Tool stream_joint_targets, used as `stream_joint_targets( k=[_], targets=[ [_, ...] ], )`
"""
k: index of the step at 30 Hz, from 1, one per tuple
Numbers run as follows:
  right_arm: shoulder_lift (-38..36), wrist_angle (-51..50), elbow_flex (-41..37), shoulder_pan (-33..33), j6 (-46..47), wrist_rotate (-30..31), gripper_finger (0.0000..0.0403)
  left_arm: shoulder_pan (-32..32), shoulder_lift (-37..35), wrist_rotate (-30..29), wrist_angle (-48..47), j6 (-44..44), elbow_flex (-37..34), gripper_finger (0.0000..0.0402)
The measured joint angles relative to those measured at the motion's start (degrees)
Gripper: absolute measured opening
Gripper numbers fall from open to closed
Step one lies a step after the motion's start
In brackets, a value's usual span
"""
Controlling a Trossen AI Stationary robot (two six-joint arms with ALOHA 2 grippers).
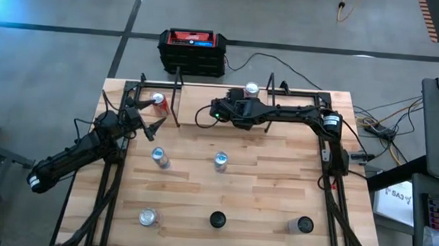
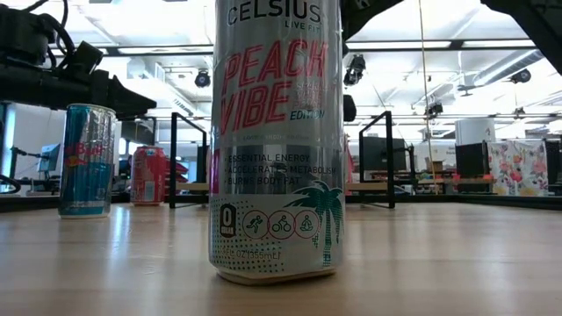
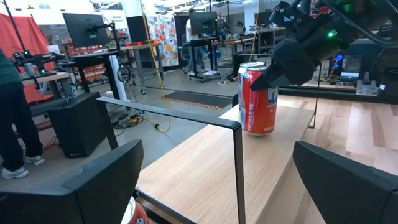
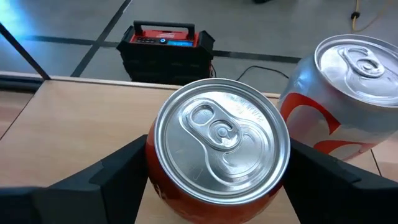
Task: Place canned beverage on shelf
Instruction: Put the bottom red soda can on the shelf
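A red can (image 4: 217,149) stands upright on the light-wood shelf (image 3: 205,155), between the fingers of my right gripper (image 4: 217,186). In the high view my right gripper (image 1: 219,110) hides it. A silver-and-red can (image 4: 348,93) stands close beside it. Another red can (image 1: 157,100) sits on the tabletop, left of the shelf, just beyond my left gripper (image 1: 137,116). That gripper is open and level, with nothing between its fingers (image 3: 93,180). My right gripper pinches the red can's side wall (image 4: 152,168) between its two fingers, high up under the rim. It comes from the table's right side, slanting down. The can stays upright with its bottom (image 3: 258,129) on the shelf plank.
Several more cans stand on the tabletop, among them a tall Celsius can (image 2: 277,140) near the front edge and a blue-silver can (image 2: 88,158). Thin black rod uprights (image 3: 239,168) frame the shelf. A black-and-red box (image 1: 193,51) sits on the floor behind the table.
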Motion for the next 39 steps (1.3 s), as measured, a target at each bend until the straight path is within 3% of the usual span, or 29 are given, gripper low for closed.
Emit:
stream_joint_targets(
  k=[20, 39],
  targets=[
    [0.0, 5.6, 0.0, -2.2, -12.5, -0.6, 0.0306, 0.0, 0.0, 0.0, 0.0, 0.0, 0.0, 0.0398],
    [0.0, 10.0, 0.0, -6.7, -21.0, -8.1, 0.0306, 0.0, 0.0, 0.0, 0.0, 0.0, 0.0, 0.0398]
  ],
)
